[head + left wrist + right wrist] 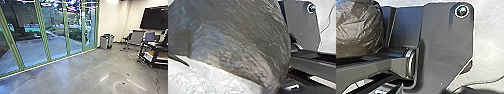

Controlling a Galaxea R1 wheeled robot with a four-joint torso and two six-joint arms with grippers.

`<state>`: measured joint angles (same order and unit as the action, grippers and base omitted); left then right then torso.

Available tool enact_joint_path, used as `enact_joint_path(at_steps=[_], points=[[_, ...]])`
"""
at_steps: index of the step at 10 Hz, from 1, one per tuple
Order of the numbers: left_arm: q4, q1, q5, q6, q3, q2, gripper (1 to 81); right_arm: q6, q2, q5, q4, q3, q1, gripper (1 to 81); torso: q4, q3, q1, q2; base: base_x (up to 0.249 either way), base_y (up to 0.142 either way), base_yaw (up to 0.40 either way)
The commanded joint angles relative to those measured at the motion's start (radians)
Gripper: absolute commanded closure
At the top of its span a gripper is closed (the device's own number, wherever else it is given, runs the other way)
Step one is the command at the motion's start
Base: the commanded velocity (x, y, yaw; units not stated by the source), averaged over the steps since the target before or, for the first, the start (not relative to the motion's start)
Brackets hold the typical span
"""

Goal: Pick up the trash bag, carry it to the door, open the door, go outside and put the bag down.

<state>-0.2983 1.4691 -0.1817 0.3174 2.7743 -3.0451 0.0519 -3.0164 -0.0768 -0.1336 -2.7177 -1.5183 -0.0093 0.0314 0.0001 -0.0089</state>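
1. Head view: From where I'm standing, the green-framed glass panels (46,37) run across the left and upper middle, with the paved yard (32,50) beyond. The panel just right of upper centre, with the deeper bottom rail, looks likely to be the door (89,47). Grey bins (103,42) stand near its foot, and a black cart (155,58) sits at the right edge. I'd judge the step as carrying the bag over; the line should bend towards that panel, well off the cart, stopping with swing room.

2. Left wrist view: The trash bag (240,37) bulges close to the camera, its thin grey-brown film creased, beside the robot's dark base plate (301,27). I can't tell whether the left jaws are spread or pinching it. Slow, even driving would spare the film and limit sway.

3. Right wrist view: The bag shows again, rounded and wrinkled, near the jointed bar (371,68). The right jaws' state I can't tell either. Best keep the bag clear of the bar, where it might snag.
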Motion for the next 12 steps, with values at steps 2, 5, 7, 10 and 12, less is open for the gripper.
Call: enact_joint_path(at_steps=[2,5,7,10,12], points=[[0.005,-0.052,-0.065,0.008,0.001,-0.003,81.1,-0.003,0.0,-0.057,-0.006,0.0,0.048,1.0,0.0,0.0,0.0,0.0,0.145,0.0,0.0],[0.007,-0.052,-0.065,0.008,0.002,-0.003,81.1,-0.003,0.0,-0.057,-0.006,0.0,0.046,1.0,0.0,0.0,0.0,0.0,0.146,-0.063,0.0],[0.007,-0.052,-0.065,0.008,-0.002,-0.003,81.1,-0.003,0.0,-0.057,-0.006,0.0,0.045,1.0,0.0,0.0,0.001,0.0,0.148,-0.066,0.0],[0.007,-0.051,-0.065,0.009,-0.002,-0.005,81.1,-0.003,0.0,-0.057,-0.008,0.0,0.045,1.0,0.0,0.0,0.0,0.0,0.158,-0.044,0.0],[0.007,-0.052,-0.065,0.008,-0.001,-0.005,81.1,-0.004,0.0,-0.057,-0.008,0.0,0.045,1.0,0.0,0.0,0.0,0.0,0.161,0.0,0.0]])
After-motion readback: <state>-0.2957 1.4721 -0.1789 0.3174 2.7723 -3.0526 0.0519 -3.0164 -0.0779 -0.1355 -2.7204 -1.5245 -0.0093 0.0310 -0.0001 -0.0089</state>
